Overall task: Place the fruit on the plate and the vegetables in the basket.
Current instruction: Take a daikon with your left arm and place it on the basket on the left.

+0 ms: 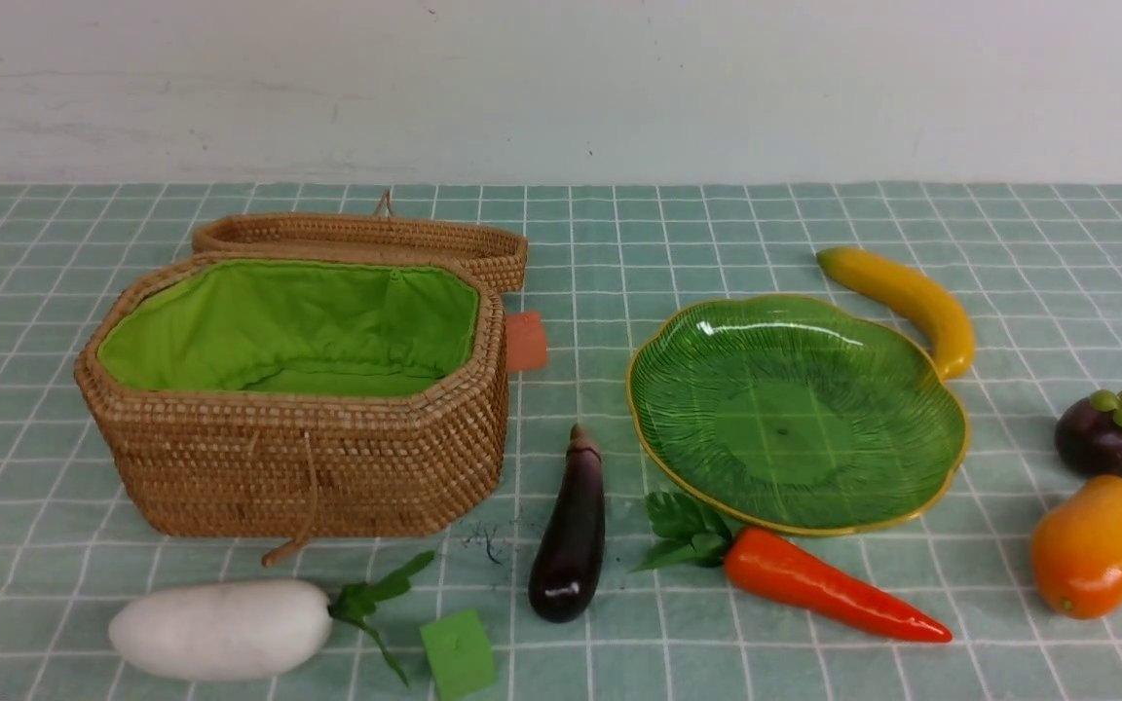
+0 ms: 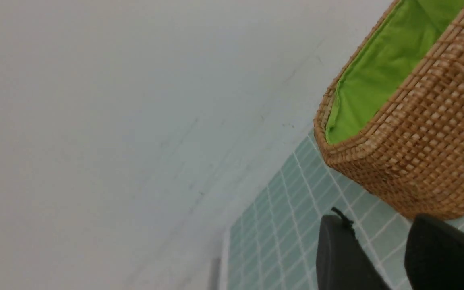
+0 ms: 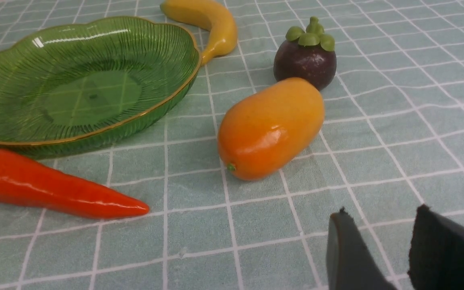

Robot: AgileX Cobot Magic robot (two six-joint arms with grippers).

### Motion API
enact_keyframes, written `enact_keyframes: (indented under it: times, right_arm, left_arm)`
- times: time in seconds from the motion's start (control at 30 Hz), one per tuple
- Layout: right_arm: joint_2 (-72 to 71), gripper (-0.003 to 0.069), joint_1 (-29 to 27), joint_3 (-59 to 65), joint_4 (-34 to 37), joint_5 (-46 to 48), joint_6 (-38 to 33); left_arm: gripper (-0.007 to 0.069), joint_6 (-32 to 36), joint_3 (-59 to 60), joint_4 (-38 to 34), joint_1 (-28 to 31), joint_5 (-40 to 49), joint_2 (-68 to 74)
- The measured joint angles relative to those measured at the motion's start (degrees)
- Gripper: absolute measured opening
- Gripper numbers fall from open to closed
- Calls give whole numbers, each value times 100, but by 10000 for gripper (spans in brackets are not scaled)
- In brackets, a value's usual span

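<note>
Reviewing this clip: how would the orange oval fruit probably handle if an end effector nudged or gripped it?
The orange oval fruit would probably roll if nudged, since its sides are rounded. Its glossy skin suggests it may slip under a light pinch. It looks firm, with a smooth, undented surface, so it likely won't squash much.

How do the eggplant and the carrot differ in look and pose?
The eggplant is dark purple, while the carrot is orange-red.
The eggplant has a rounded, fat end; the carrot tapers to a point.
The eggplant's stem end points away from the robot, whereas the carrot's leafy end points toward the robot's left.
Both lie glossy on the cloth.
</note>
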Motion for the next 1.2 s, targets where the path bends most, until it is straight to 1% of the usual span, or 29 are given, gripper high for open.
enact_keyframes:
  times: [0.03, 0.1, 0.13, 0.17, 0.2, 0.23, 0.27, 0.3, 0.33, 0.4, 0.43, 0.47, 0.53, 0.57, 0.6, 0.63, 0.67, 0.7, 0.73, 0.8, 0.9, 0.93, 1.0, 1.07, 1.13, 1.17, 1.2]
  right_arm:
    - [0, 240, 0, 0, 0, 0, 0]
    - [0, 240, 0, 0, 0, 0, 0]
    - [0, 240, 0, 0, 0, 0, 0]
    - [0, 240, 0, 0, 0, 0, 0]
    - [0, 240, 0, 0, 0, 0, 0]
    - [0, 240, 0, 0, 0, 0, 0]
    - [0, 240, 0, 0, 0, 0, 0]
    - [0, 240, 0, 0, 0, 0, 0]
    - [0, 240, 0, 0, 0, 0, 0]
    - [0, 240, 0, 0, 0, 0, 0]
    - [0, 240, 0, 0, 0, 0, 0]
    - [0, 240, 0, 0, 0, 0, 0]
    - [0, 240, 0, 0, 0, 0, 0]
    - [0, 240, 0, 0, 0, 0, 0]
    - [0, 240, 0, 0, 0, 0, 0]
    - [0, 240, 0, 0, 0, 0, 0]
    - [0, 240, 0, 0, 0, 0, 0]
    - [0, 240, 0, 0, 0, 0, 0]
    - [0, 240, 0, 0, 0, 0, 0]
    - [0, 240, 0, 0, 0, 0, 0]
    - [0, 240, 0, 0, 0, 0, 0]
    - [0, 240, 0, 0, 0, 0, 0]
    - [0, 240, 0, 0, -10, 0, 0]
    - [0, 240, 0, 0, -179, 0, 0]
    - [0, 240, 0, 0, -510, -29, 0]
    - [0, 240, 0, 6, -745, -54, 0]
    - [0, 240, 0, 7, -794, -63, 0]
  left_arm:
    - [239, -350, 0, -150, 0, 23, 0]
    - [239, -1460, 0, -600, 0, 38, 0]
    - [239, -1823, 0, -712, 0, 26, 0]
    - [239, -1998, 0, -758, 0, 19, 0]
    - [239, -2675, 0, -877, 0, 18, 0]
    - [239, -2839, 0, -896, 0, 18, 0]
    - [239, -3400, 0, -938, 0, 33, 0]
    - [239, -3794, 0, -960, 0, 46, 0]
    - [239, -4035, 0, -969, 0, 46, 0]
    - [239, -4939, 0, -987, 0, 38, 0]
    - [239, -5024, 0, -993, 0, 32, 0]
    - [239, -5719, 0, -999, 0, -8, 0]
    - [239, -6670, 0, -999, 0, -84, 0]
    - [239, -6999, 0, -999, 0, -111, 0]
    - [239, -7156, 0, -999, 0, -120, 0]
    - [239, -7582, 0, -999, 0, -191, 0]
    - [239, -7707, 0, -993, 0, -214, 0]
    - [239, -8119, 0, -973, 0, -274, 0]
    - [239, -8368, 0, -950, 0, -269, 0]
    - [239, -8538, 0, -936, 0, -209, 0]
    - [235, -8595, 0, -936, 0, -119, 0]
    - [219, -8618, 2, -936, 0, -132, 0]
    - [168, -8633, 7, -936, 0, -403, 0]
    - [74, -8638, -127, -903, 0, -738, 0]
    - [-5, -8638, -433, -781, 0, -958, 88]
    - [-13, -8638, -617, -645, 0, -1057, 260]
    - [-13, -8638, -691, -587, 0, -1070, 334]
